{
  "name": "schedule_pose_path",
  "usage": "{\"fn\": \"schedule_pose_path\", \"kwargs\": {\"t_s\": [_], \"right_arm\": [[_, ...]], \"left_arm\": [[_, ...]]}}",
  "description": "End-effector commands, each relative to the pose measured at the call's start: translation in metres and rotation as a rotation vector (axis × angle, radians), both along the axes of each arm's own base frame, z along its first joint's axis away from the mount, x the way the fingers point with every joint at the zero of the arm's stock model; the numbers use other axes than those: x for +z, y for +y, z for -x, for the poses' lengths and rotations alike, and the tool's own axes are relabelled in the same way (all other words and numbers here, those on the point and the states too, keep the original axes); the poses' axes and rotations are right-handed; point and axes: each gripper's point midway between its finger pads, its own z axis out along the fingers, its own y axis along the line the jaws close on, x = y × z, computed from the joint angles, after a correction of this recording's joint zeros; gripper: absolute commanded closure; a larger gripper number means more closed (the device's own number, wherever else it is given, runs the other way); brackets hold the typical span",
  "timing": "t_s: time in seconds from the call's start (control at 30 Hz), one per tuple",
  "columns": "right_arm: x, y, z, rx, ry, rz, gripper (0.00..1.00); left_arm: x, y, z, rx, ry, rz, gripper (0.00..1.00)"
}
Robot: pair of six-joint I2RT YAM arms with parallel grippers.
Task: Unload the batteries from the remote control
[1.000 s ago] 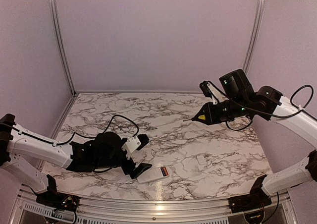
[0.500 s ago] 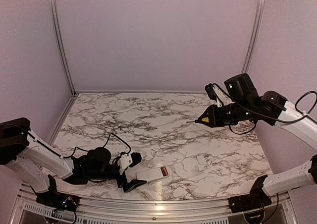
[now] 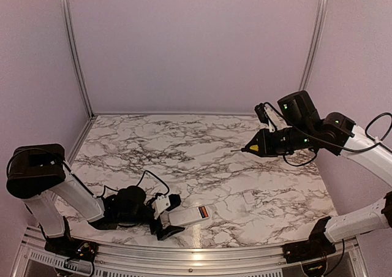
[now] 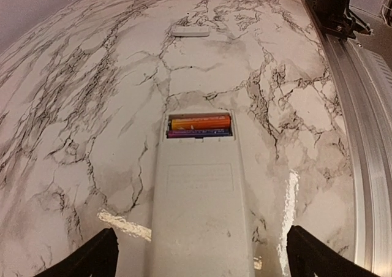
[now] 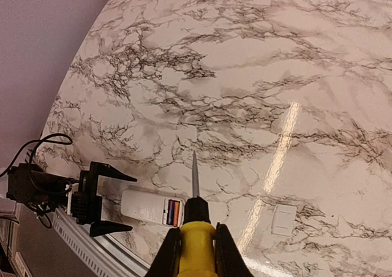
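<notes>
The left gripper, wide open and empty, straddles the remote control near the table's near edge and should clamp it before the right gripper, gripping the screwdriver, pries the batteries out.

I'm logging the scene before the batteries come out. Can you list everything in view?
remote control: one, white, flat on the table near its front edge, battery compartment uncovered
batteries: two showing, one orange and one purplish, side by side in the compartment
cover plate: one, white, lying on the table apart from the remote control
screwdriver: one, yellow handle with a dark shaft, held above the table
table: one, white marble with dark veins
left gripper: open, black fingers on either side of the remote control's end away from the compartment
right gripper: shut on the screwdriver's handle, raised at the right side
</notes>
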Motion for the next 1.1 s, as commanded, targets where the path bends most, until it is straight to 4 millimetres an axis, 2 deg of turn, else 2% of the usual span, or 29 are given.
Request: {"fn": "schedule_pose_path", "kwargs": {"t_s": [0.0, 0.43, 0.73, 0.87, 1.07], "right_arm": [[0.012, -0.003, -0.002, -0.025, -0.022, -0.025, 1.00], [0.008, -0.004, -0.003, -0.036, -0.013, -0.010, 1.00], [0.002, -0.003, -0.003, -0.025, -0.003, 0.005, 1.00], [0.001, -0.003, -0.002, -0.022, 0.003, 0.005, 1.00], [0.002, -0.004, -0.001, -0.016, -0.003, 0.013, 1.00]], "left_arm": [[0.004, -0.005, -0.010, 0.002, -0.007, 0.045, 0.01], [-0.017, -0.020, -0.004, -0.119, 0.000, -0.021, 0.07], [-0.027, -0.026, -0.006, -0.126, 0.010, -0.036, 0.16], [-0.032, -0.025, -0.007, -0.124, 0.015, -0.047, 0.29], [-0.037, -0.022, -0.007, -0.147, 0.001, -0.087, 0.60]]}}
